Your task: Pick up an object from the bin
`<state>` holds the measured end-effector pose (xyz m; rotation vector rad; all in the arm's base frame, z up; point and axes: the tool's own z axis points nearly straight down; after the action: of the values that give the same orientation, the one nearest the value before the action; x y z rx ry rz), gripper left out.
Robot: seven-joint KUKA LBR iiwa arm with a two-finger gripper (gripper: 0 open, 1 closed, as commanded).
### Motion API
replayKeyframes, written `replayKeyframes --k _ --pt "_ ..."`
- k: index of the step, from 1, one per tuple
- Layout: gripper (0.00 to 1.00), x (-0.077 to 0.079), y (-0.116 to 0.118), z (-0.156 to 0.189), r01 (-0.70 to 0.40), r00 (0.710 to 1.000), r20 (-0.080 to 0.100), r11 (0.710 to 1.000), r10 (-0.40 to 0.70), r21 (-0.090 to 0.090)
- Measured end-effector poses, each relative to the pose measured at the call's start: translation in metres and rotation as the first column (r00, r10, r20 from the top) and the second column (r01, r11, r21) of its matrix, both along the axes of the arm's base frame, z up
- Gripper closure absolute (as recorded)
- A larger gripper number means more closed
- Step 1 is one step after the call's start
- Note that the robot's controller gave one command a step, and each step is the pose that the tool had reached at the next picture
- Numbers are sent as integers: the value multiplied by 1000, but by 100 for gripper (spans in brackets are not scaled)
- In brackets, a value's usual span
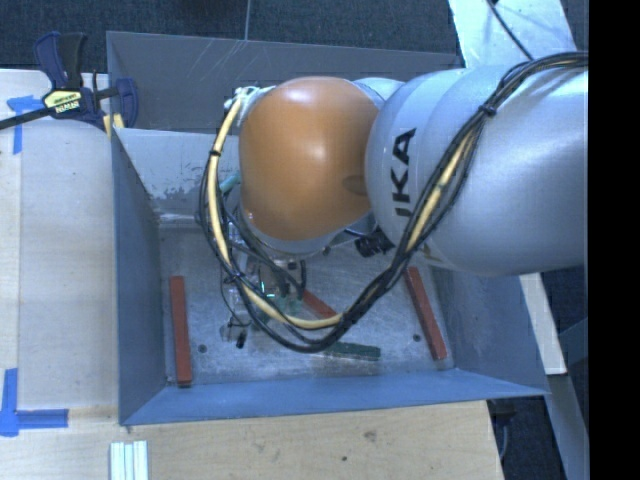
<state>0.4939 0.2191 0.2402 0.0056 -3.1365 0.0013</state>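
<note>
Bin (135, 268) floor scuffed grey, dark ground (350, 8) beyond; gripper (240, 323) low inside, opening indiscernible.

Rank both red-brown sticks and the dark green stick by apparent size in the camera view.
Largest: left red-brown stick and right red-brown stick, too alike to rank.
Smallest: dark green stick.

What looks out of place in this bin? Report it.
Nothing stands out. The left reddish-brown bar and the right reddish-brown bar lie along the side walls of the bin; a dark green strip lies flat near the front wall.
</note>
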Motion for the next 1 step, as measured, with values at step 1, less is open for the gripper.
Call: replayKeyframes --k 1 --pt "0 -5 22 -169 -578 816 15 816 578 0"
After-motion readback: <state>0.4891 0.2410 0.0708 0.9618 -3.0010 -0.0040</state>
